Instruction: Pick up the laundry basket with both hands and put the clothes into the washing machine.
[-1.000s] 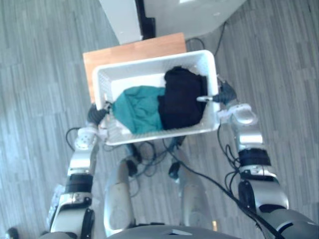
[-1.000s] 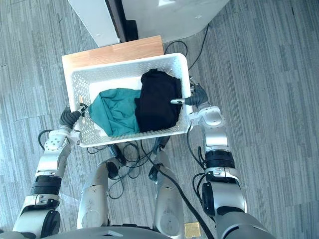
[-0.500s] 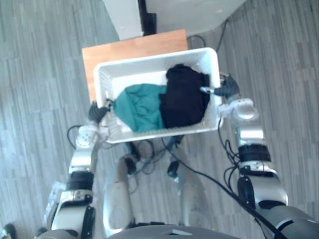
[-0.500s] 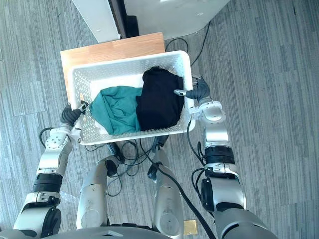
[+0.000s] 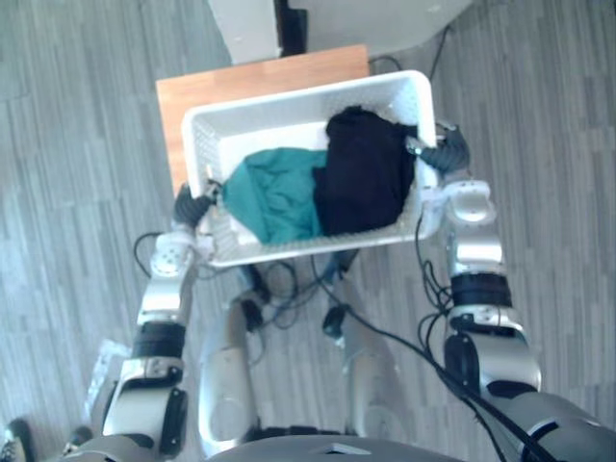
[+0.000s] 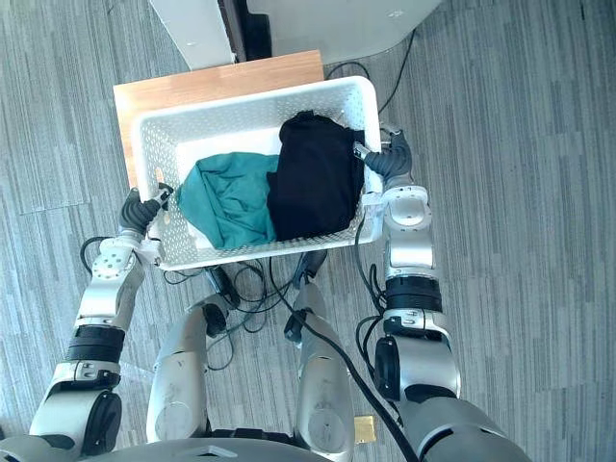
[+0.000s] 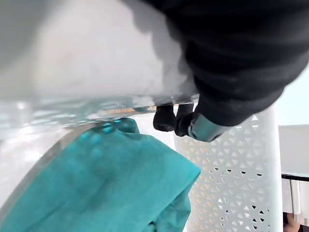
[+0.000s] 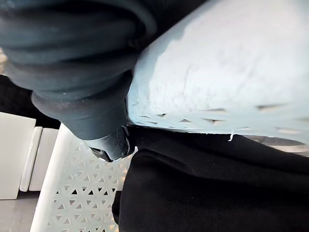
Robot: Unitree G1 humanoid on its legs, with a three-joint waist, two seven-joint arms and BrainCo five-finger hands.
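Note:
A white perforated laundry basket [image 5: 298, 101] sits between my two hands, partly over a low wooden table [image 5: 221, 82]. Inside it lie a teal garment [image 5: 274, 192] on the left and a black garment [image 5: 366, 173] on the right. My left hand [image 5: 190, 205] grips the basket's left rim; in the left wrist view its dark fingertips [image 7: 166, 118] hook over the rim above the teal cloth [image 7: 96, 183]. At the right rim my right hand [image 5: 449, 152] has fingers [image 8: 108, 145] curled over the edge, next to the black cloth [image 8: 217, 183].
A white panel [image 6: 192, 24] and a pale appliance body [image 6: 337, 19] stand just beyond the table at the top of the view. Grey plank floor [image 6: 520, 192] surrounds the table on both sides.
My right hand's fingers, stretched out over the right rim a second ago, have curled down round it. The whole picture has shifted a little; my left hand keeps its grip.

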